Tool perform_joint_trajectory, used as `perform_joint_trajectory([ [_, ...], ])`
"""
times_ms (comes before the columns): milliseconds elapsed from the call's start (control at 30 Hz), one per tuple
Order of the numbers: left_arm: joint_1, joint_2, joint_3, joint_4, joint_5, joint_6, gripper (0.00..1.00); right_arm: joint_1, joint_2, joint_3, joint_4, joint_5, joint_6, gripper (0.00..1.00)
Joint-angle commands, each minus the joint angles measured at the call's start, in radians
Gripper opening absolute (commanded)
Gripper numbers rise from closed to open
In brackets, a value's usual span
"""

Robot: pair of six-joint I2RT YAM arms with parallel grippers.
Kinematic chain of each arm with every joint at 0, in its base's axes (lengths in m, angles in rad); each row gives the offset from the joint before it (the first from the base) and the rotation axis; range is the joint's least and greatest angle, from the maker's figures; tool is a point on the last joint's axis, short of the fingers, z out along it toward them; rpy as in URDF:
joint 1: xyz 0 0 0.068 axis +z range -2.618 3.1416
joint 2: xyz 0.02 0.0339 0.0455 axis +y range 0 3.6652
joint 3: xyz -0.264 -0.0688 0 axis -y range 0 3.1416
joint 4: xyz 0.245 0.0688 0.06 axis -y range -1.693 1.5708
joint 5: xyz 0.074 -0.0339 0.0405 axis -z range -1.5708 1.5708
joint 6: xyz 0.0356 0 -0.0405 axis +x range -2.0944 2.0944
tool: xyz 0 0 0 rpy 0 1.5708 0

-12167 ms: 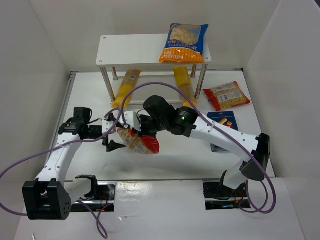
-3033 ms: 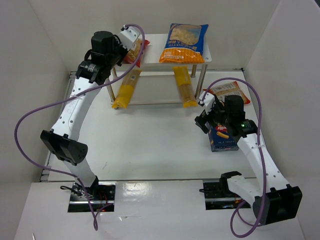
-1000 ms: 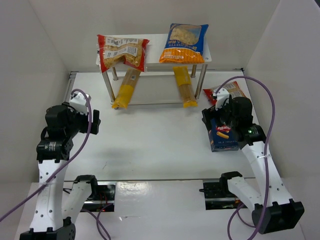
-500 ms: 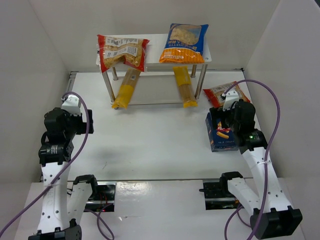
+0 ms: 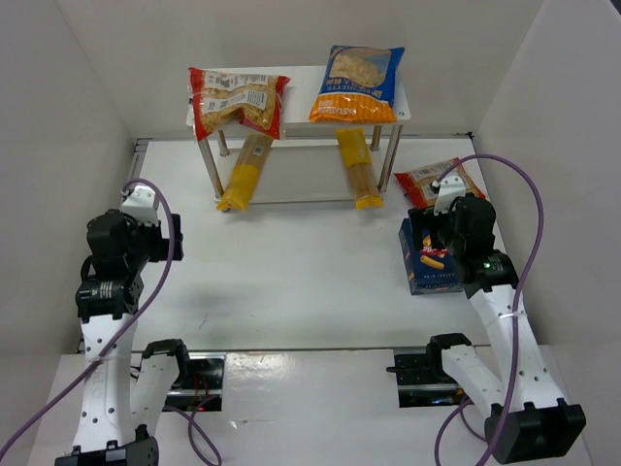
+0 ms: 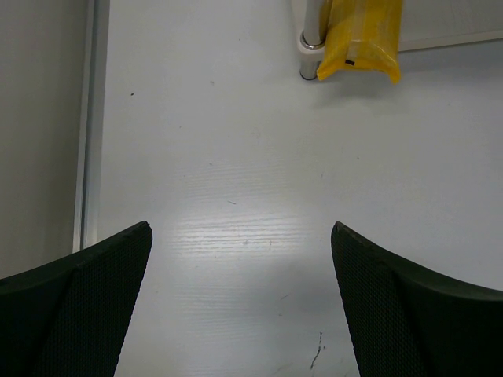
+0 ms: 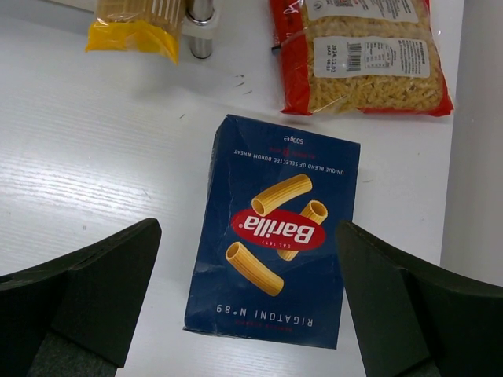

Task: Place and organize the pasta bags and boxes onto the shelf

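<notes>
The white shelf (image 5: 296,97) stands at the back with a red bag (image 5: 238,100) on its left half and the orange-and-blue bag (image 5: 357,83) on its right. Two yellow spaghetti packs (image 5: 245,173) (image 5: 357,170) lie on its lower level. A second red bag (image 7: 363,53) lies on the table by the shelf's right leg. The dark blue pasta box (image 7: 277,232) lies flat just nearer. My right gripper (image 7: 247,228) hangs open above the box, one finger over each long side, not touching it. My left gripper (image 6: 240,228) is open over bare table at the left.
White enclosure walls close in on the left, right and back. A metal rail (image 6: 88,118) runs along the table's left edge. The shelf's front left leg (image 6: 312,31) stands beside a spaghetti pack end (image 6: 360,35). Purple cables loop off both arms.
The left arm has drawn back slightly toward the left wall. The right gripper has shifted far to the right and settled over the blue box. The left gripper stayed open; the right one has opened.
</notes>
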Motion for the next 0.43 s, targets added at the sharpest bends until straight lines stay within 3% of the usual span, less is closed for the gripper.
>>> perform_joint_trajectory([
  [0, 0.006, -0.018, -0.002, 0.038, 0.028, 0.006, 1.00, -0.018, 0.000, -0.010, 0.053, 0.013, 0.005, 1.00],
  [400, 0.006, -0.018, -0.002, 0.038, 0.048, 0.006, 1.00, -0.018, 0.000, -0.010, 0.053, 0.004, 0.005, 1.00],
])
